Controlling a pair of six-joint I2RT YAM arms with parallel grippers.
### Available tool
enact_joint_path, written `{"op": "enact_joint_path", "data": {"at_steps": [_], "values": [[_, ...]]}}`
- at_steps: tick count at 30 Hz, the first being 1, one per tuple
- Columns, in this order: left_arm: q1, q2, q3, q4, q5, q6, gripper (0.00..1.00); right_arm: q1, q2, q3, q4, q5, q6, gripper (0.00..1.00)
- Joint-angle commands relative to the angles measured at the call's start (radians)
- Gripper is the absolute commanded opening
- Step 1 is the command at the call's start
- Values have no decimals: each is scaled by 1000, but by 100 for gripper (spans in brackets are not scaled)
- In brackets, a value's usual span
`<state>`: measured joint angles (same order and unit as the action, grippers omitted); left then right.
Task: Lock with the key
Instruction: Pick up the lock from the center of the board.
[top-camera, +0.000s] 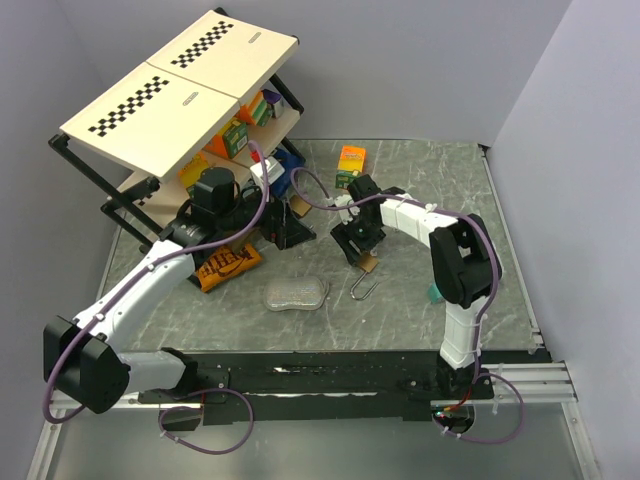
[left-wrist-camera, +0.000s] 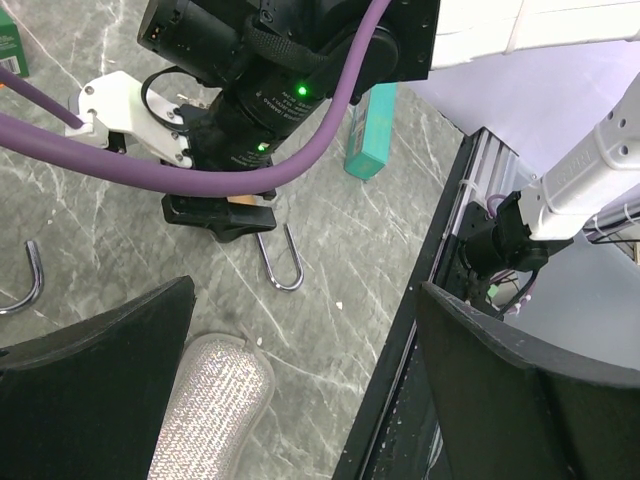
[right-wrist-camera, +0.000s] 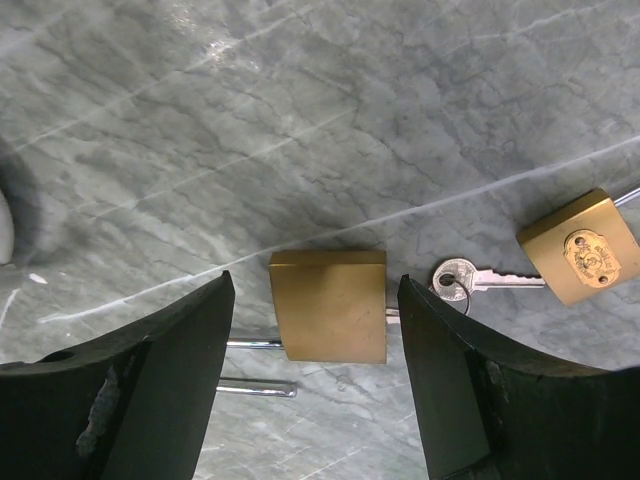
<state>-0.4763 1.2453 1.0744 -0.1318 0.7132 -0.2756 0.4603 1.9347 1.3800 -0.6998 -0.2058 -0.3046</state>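
Brass square padlock (right-wrist-camera: 330, 305) lies flat on the grey marbled table (right-wrist-camera: 300, 120), squarely between the black fingers (right-wrist-camera: 150, 390) of the right gripper (right-wrist-camera: 315, 290). That gripper is partly spread around it, with a gap on each side, and grips nothing. The lock's steel shackle (right-wrist-camera: 250, 345) runs out past one finger. Beside the other finger, a silver key (right-wrist-camera: 470, 278) lies with its tip at a second brass padlock (right-wrist-camera: 580, 245). Farther off, the left gripper (left-wrist-camera: 305, 290) hangs spread wide and empty above a glittery silver pouch (left-wrist-camera: 210, 410).
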Motion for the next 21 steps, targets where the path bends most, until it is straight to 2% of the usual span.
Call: {"op": "enact_joint_path", "data": {"at_steps": [1,21], "values": [[7,-35,-4,44,19,-8,96,-2,20,24,-1,36,-4,75],[19,-23,-7,50,-6,1,96,44,61,-16,26,124,10,67]]}}
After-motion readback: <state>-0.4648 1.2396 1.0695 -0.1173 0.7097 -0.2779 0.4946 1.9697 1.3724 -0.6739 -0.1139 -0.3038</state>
